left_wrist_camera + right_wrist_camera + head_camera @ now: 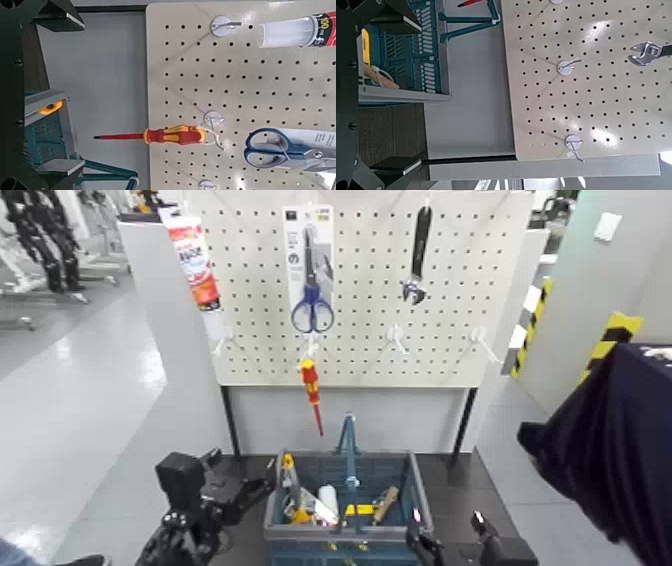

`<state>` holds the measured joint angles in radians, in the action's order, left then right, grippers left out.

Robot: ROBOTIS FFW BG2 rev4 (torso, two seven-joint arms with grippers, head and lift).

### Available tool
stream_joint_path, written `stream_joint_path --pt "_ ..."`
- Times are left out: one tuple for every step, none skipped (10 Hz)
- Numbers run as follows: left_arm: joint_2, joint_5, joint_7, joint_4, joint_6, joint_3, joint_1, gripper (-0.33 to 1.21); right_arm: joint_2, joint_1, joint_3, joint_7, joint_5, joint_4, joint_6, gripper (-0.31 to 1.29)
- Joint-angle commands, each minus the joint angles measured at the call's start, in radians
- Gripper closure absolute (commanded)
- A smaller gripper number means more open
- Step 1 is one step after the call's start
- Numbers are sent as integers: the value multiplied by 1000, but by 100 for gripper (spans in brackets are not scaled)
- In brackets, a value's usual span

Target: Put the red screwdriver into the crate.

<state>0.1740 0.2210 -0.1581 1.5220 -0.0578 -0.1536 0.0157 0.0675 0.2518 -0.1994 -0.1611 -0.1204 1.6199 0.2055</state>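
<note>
**Red screwdriver on the pegboard, outside the crate**

The red screwdriver (pixel 310 382) hangs from a hook at the lower part of the pegboard (pixel 370 300), handle up and tip down, below the blue-handled scissors (pixel 312 305). The crate (pixel 420 490) stands below and in front of the board, its tall handle (pixel 349 448) upright (assorted items lie inside). The left pincer (pixel 243 474) is open and holds nothing, beside the crate's left side. The right pincer (pixel 447 520) is likewise open and empty, near the crate's right front corner. An adjustable wrench (pixel 417 255) hangs right of the scissors.
</note>
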Motion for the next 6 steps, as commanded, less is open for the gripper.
stream_joint_path --pt "19 32 -34 -40 21 -4 61 10 0 0 -2 0 -2 0 0 14" --pt "25 35 -50 -51 33 -14 86 10 0 -2 -3 0 -4 -2 0 14" --pt "32 43 -63 -68 42 -27 109 10 0 -3 -5 0 -5 -2 0 14" --pt "36 52 -78 -82 52 -37 128 10 0 -3 -5 0 -5 -2 0 14" --pt "41 69 -100 -98 64 -41 153 10 0 -3 -5 0 -5 -2 0 14" --pt "45 75 -124 -118 72 -47 179 10 0 -5 -6 0 -5 -3 0 14"
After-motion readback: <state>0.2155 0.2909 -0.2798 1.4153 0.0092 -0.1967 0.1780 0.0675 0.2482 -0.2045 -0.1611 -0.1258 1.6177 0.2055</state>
